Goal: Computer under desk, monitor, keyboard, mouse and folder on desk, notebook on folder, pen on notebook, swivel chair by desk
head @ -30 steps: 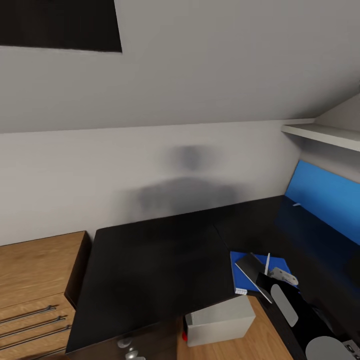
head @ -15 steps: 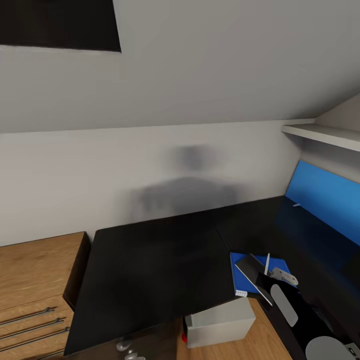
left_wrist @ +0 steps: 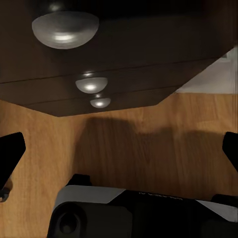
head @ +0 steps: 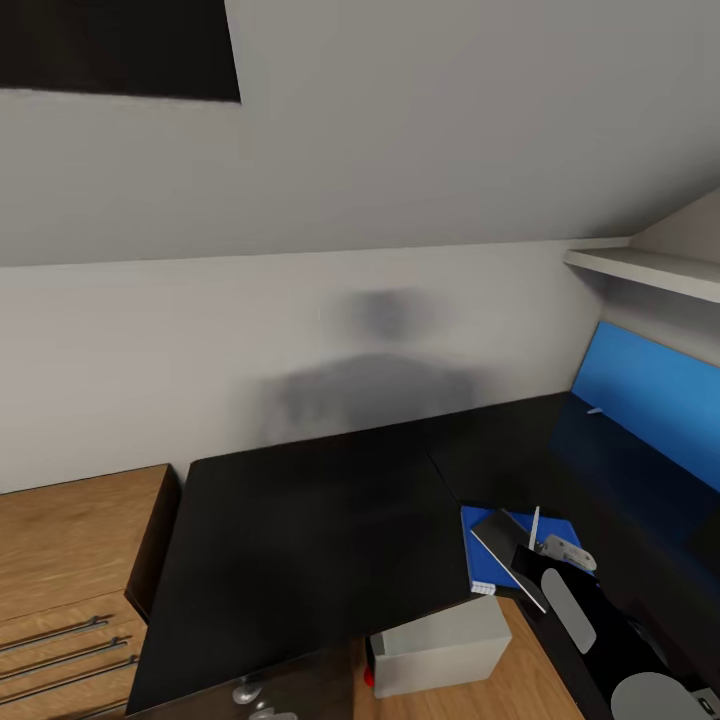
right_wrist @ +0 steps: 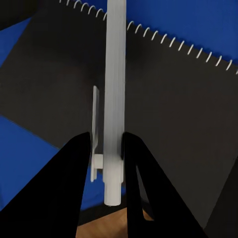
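Soft, even light with no glare leaves a blurry grey shadow on the wall [head: 370, 370] above the glossy desk [head: 310, 530].

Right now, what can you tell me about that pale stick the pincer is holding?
It is a slim, light grey plastic-looking pen with a flat pocket clip along one side. The right pincer has its two black fingers closed on it near one end. The pen hangs over the dark spiral-bound notebook, which lies on the bright blue folder.
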